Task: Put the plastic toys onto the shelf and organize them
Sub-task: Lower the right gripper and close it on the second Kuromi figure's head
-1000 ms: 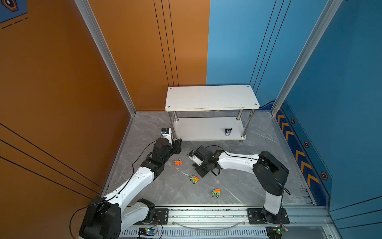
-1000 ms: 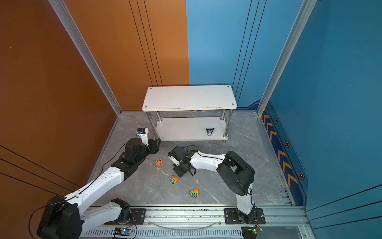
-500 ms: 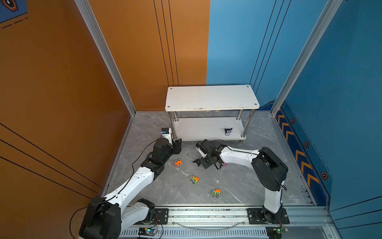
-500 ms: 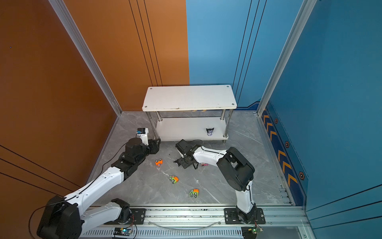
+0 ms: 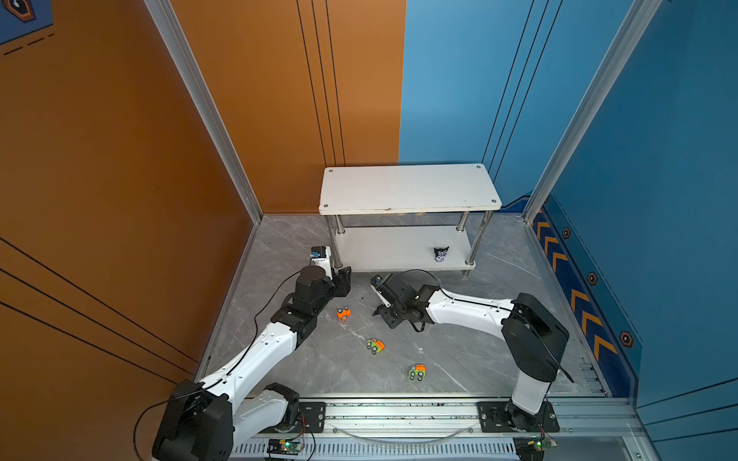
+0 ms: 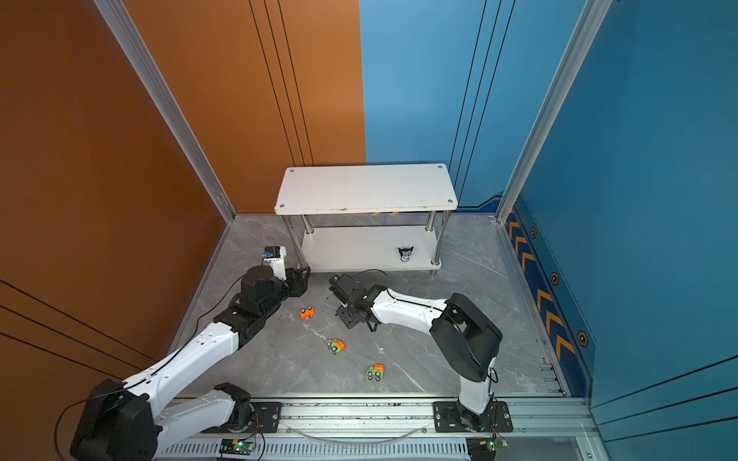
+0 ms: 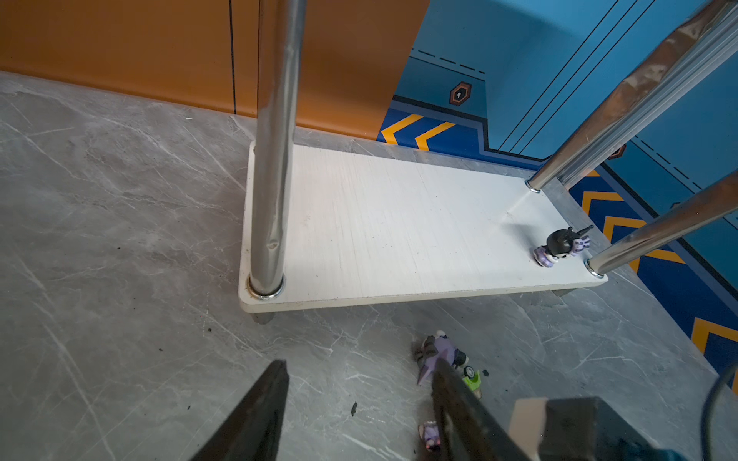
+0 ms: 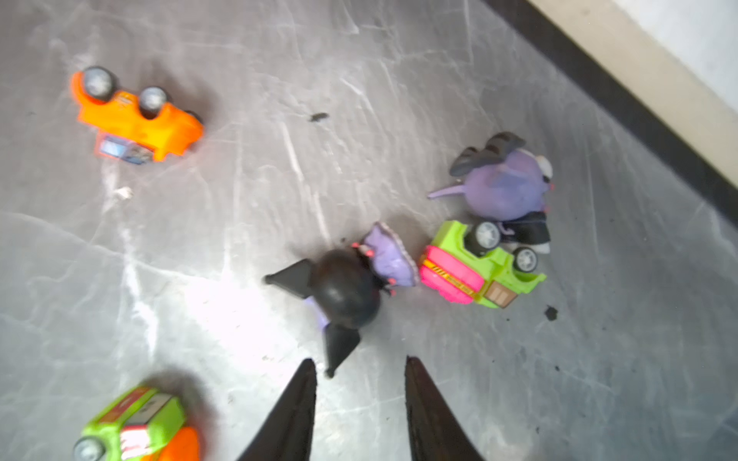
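The white shelf stands at the back, with one black-and-purple figurine on its lower tier. In the right wrist view my right gripper is open and empty. Just ahead of it on the floor lie a black-headed figurine, a green-and-pink truck and a purple figurine. My left gripper is open over bare floor by the shelf's front left post. Loose on the floor in both top views are an orange car, a green-orange car and a green truck.
Orange and blue walls close in the grey marble floor at the left, back and right. A metal rail carrying both arm bases runs along the front. Chrome posts stand at the shelf's corners.
My right gripper was shut and has opened. Its wrist swung toward the shelf and now points down at the cluster of figurines. The left arm has hardly moved.
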You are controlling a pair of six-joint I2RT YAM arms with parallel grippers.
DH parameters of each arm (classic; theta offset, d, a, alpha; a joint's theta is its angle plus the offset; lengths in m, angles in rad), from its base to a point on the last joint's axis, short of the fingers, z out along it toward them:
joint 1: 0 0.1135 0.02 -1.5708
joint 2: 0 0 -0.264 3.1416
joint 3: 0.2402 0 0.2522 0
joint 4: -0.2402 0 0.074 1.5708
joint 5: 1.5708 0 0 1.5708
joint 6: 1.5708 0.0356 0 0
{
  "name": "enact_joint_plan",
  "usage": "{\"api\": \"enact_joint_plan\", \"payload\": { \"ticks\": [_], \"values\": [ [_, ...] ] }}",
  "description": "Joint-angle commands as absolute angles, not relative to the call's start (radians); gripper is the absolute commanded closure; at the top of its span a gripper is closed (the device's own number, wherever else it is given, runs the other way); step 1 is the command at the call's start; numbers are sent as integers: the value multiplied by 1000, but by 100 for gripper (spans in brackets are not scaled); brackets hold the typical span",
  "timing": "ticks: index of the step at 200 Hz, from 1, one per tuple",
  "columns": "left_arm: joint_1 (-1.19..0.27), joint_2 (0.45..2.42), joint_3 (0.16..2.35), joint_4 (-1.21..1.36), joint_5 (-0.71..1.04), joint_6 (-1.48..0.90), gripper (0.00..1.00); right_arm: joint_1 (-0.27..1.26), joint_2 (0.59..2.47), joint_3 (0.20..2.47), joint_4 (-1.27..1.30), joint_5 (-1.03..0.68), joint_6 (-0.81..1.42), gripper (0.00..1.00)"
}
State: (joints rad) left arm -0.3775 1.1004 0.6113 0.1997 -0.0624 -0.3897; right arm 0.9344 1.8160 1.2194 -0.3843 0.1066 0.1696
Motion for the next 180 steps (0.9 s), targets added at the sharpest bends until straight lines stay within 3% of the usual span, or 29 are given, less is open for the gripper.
{"api": "enact_joint_plan", "payload": {
  "ticks": [1,22,123,180],
  "values": [
    [-365,1080,609,215,-58,-384,39,945,1818,1238,-427,134,179,40],
    [-364,1071,607,209,-57,-385,37,959,1854,1269,-411,164,180,33],
    [-357,1054,601,198,-65,-382,36,973,2044,1406,-433,227,80,33],
    [-356,1072,614,207,-53,-385,36,951,2067,1421,-415,155,60,28]
  ]
}}
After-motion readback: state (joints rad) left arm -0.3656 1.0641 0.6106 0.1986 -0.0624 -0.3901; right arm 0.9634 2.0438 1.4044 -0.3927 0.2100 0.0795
